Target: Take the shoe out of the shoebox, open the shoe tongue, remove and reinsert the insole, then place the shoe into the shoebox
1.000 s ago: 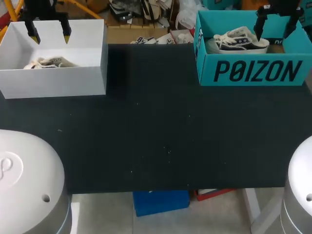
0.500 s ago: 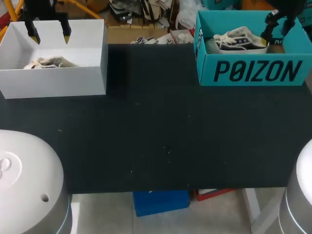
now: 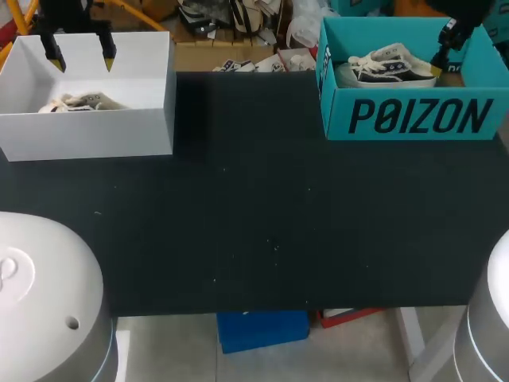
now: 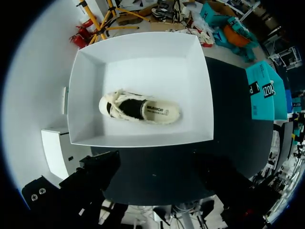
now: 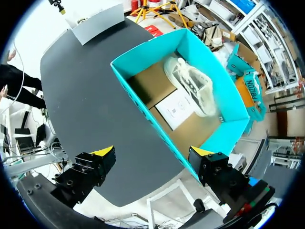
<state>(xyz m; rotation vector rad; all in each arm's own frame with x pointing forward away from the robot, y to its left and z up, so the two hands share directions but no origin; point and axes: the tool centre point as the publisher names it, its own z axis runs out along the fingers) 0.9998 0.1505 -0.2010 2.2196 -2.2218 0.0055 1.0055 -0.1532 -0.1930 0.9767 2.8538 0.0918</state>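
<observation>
A cream shoe (image 3: pixel 79 103) stands upright in the white shoebox (image 3: pixel 119 135) at the far left; in the left wrist view the cream shoe (image 4: pixel 139 108) sits mid-box, ahead of the fingers. My left gripper (image 3: pixel 81 57) hangs open above that white shoebox (image 4: pixel 143 140). A black-and-white shoe (image 3: pixel 387 66) rests in the teal shoebox (image 3: pixel 413 118) at the far right. Above that box's right end my right gripper (image 3: pixel 447 41) is turned edge-on. In the right wrist view my right gripper (image 5: pixel 152 152) is open, with the teal shoebox (image 5: pixel 143 102) and its shoe (image 5: pixel 190 85) ahead.
The black tabletop (image 3: pixel 262 207) stretches between the two boxes. A white paper sheet (image 5: pixel 178 109) lies on the teal box's cardboard floor beside the shoe. My arms' grey bases (image 3: pixel 40 302) stand at the near corners.
My right gripper has turned above the teal box and shifted a little right, so its two fingers now line up. The left arm has not moved.
</observation>
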